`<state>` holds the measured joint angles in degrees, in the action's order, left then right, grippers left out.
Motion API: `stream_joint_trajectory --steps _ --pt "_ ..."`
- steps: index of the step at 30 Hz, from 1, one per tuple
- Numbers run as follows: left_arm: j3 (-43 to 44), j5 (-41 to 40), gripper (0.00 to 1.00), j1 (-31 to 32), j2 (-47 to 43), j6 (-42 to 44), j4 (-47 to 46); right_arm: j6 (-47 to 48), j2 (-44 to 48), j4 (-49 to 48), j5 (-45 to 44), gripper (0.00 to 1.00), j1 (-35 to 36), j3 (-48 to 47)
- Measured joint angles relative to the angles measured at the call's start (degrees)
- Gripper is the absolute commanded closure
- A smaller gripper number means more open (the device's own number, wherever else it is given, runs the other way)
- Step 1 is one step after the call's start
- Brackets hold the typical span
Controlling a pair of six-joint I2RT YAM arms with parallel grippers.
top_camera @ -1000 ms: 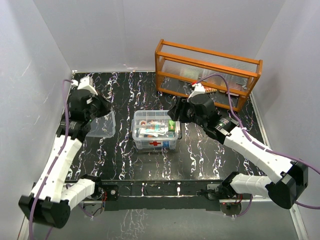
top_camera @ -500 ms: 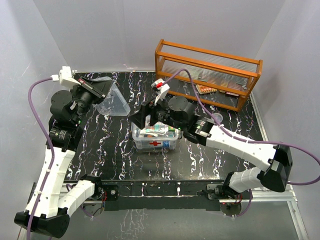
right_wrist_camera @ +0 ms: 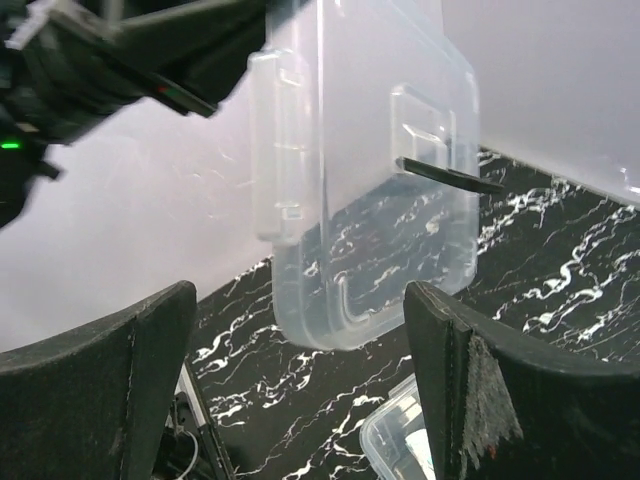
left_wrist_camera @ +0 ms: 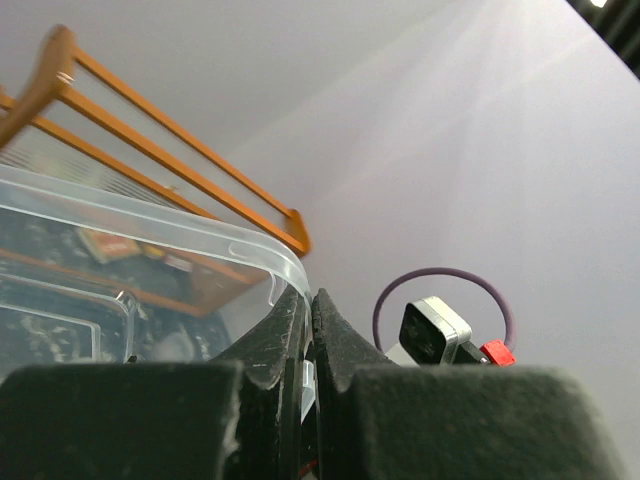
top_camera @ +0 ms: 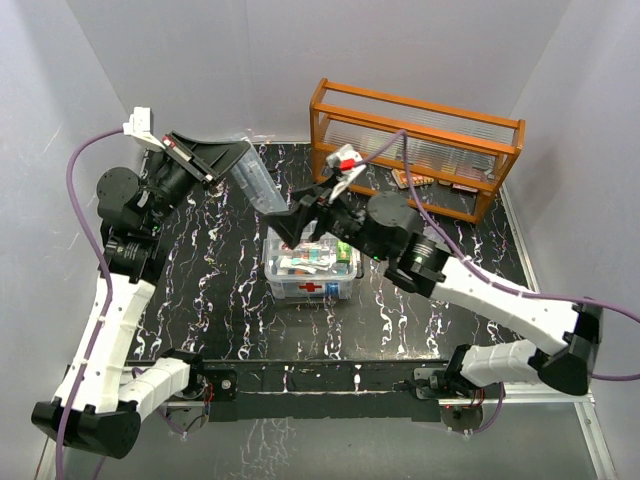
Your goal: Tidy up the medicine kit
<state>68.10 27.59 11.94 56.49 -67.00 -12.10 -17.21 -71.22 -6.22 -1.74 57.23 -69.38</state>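
top external | left gripper (top_camera: 232,156) clamps lid (top_camera: 258,184) aloft | right gripper (top_camera: 288,220) spread wide above medicine kit (top_camera: 312,268), facing lid

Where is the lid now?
Top view: the lid hangs in the air back left, pinched in the left gripper, above and left of the open medicine kit.

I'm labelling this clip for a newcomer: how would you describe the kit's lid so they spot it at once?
From the open medicine kit at centre, look up and left in the top view. There the lid hangs tilted in the air, pinched at its edge by the left gripper: the only clear, flat piece with a dark handle.
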Motion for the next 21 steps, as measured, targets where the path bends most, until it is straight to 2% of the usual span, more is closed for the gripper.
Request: stream_joint_trajectory --steps 7,12,14,21 --pt "0.22 10.78 1.00 0.00 5.99 -8.13 -12.66 1.03 14.25 -4.15 1.53 0.16 0.00 7.41" --pt "1.49 18.38 1.00 0.00 9.84 -14.38 -22.16 1.66 19.71 -6.14 -0.31 0.29 0.00 8.57" --pt "1.68 20.96 1.00 0.00 10.38 -17.27 -25.35 4.07 20.31 -6.38 -1.68 0.35 -0.02 9.33" --pt "1.77 25.66 1.00 0.00 9.38 -23.10 -28.00 21.05 17.66 -7.58 -3.17 0.36 -0.02 12.61"
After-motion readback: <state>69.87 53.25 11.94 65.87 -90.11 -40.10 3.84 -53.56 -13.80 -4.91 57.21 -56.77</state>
